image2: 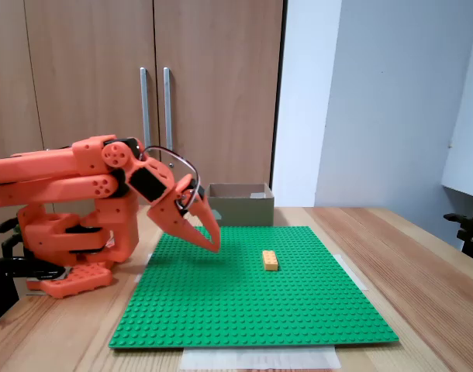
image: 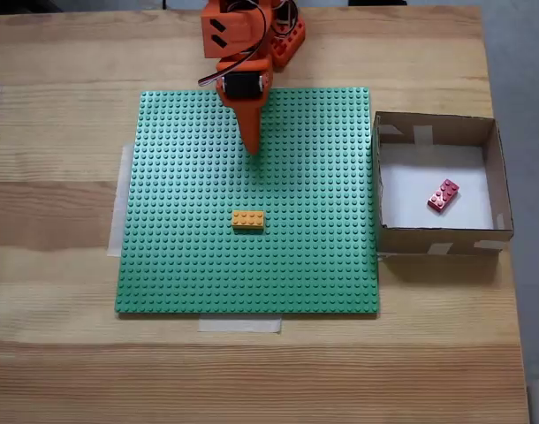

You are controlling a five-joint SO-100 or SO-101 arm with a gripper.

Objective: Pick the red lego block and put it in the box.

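Already the red lego block (image: 443, 195) is seen lying on the white floor of the box (image: 437, 129); the pincer (image2: 212, 242), closed and empty, is poised over the green baseplate (image: 322, 265), so nothing is judged left.

Pale wooden table in a plain, evenly lit room
Behind the table (image2: 422, 256) stands a brown wooden cupboard (image2: 151, 85) with two vertical metal handles (image2: 155, 105), beside a pale grey-white wall (image2: 376, 101), under soft light

Lone orange brick (image: 247, 219) on baseplate (image: 181, 265)
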